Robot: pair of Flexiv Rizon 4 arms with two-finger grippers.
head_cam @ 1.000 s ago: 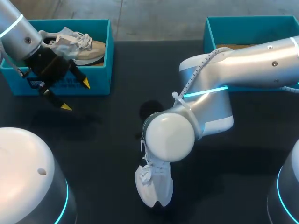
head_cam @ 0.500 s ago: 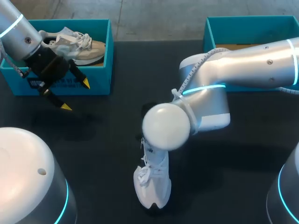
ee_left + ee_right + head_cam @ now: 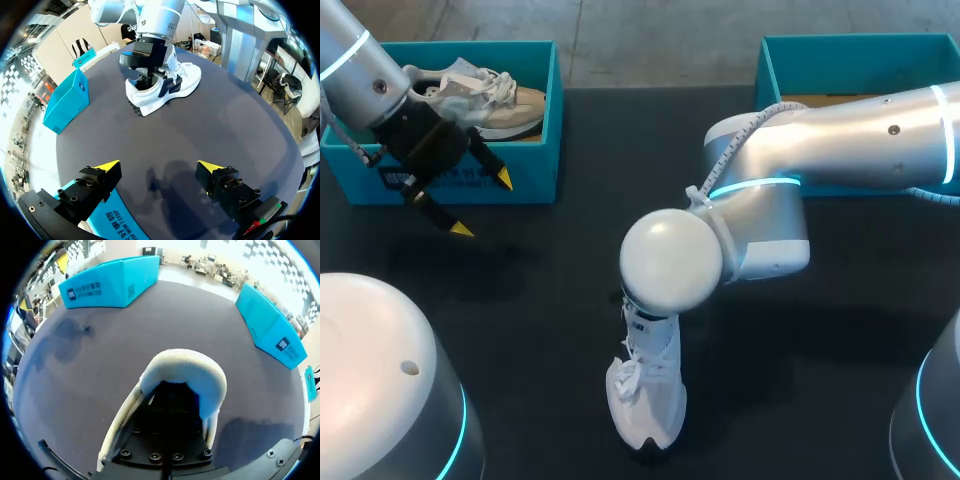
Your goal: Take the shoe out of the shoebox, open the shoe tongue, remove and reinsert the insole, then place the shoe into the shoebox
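You've got two shoes (image 3: 648, 395) (image 3: 490, 100), two shoeboxes (image 3: 535, 170) (image 3: 770, 60). Left hand (image 3: 482, 204) is spread at 10 o'clock; head view hides right hand (image 3: 145, 74), can't tell its grip.

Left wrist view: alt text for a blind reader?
Ahead of the open, empty left claw, a white shoe stands on the dark table with the end of the right arm inside it. A blue shoebox sits off to the shoe's side.

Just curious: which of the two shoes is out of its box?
The white shoe on the table, under the right arm; the beige shoe sits inside the left blue box.
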